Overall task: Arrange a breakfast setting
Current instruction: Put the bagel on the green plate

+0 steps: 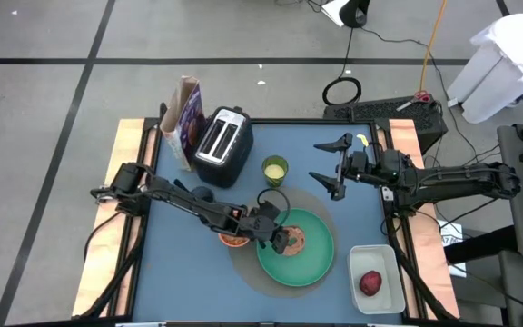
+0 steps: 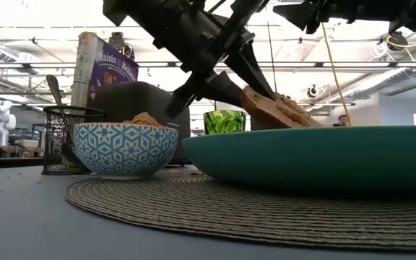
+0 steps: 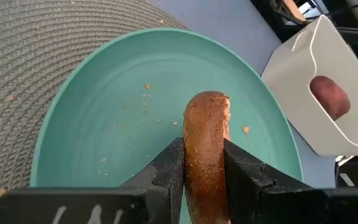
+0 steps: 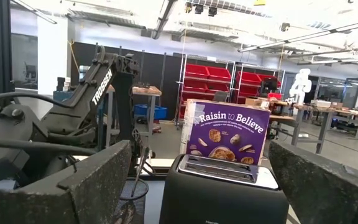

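Your left tool [image 3: 204,168] pinches the brown round bagel [image 3: 207,134] on edge over the large teal-green round plate [image 3: 110,124]; released upright, you risk it rolling off toward the white rectangular tub [image 3: 319,81]. Its crust looks smooth and firm. Your right tool [image 1: 332,166] hovers spread, well apart.

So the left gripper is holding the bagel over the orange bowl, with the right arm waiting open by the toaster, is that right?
Not quite: the left gripper holds the bagel over the green plate, not the bowl, as the left wrist view shows. The right gripper does wait open, but away from the toaster.
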### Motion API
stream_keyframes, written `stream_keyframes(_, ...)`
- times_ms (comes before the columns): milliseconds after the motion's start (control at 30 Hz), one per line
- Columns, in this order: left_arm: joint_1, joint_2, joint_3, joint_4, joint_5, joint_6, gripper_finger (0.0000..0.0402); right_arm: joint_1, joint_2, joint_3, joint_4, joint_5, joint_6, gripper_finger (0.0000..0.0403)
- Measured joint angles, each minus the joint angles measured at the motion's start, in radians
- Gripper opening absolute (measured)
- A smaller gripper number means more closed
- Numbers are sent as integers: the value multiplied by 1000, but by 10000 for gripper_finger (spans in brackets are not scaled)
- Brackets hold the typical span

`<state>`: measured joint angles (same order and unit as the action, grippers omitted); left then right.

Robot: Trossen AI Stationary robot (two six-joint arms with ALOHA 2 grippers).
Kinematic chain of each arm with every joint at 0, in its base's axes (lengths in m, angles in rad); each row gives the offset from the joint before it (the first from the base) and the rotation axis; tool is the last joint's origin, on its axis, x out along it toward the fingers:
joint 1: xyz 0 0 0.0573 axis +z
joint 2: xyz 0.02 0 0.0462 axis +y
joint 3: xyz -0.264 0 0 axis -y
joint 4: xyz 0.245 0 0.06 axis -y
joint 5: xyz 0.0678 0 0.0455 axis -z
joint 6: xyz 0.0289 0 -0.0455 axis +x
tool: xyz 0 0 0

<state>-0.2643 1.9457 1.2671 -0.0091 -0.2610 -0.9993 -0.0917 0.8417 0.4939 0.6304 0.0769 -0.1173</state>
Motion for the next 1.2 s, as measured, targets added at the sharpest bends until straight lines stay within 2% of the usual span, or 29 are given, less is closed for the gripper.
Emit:
stream_keyframes(233,-11,0,0,-19,78,22,92,0,0,0,0,0,0,375)
stream_keyframes(633,-11,0,0,-11,77,128,92,0,0,0,0,0,0,375)
stream_keyframes(1067,-11,0,0,-9,77,161,93,0,0,0,0,0,0,375)
stream_keyframes(1200,-11,0,0,-8,77,167,111,0,0,0,0,0,0,375)
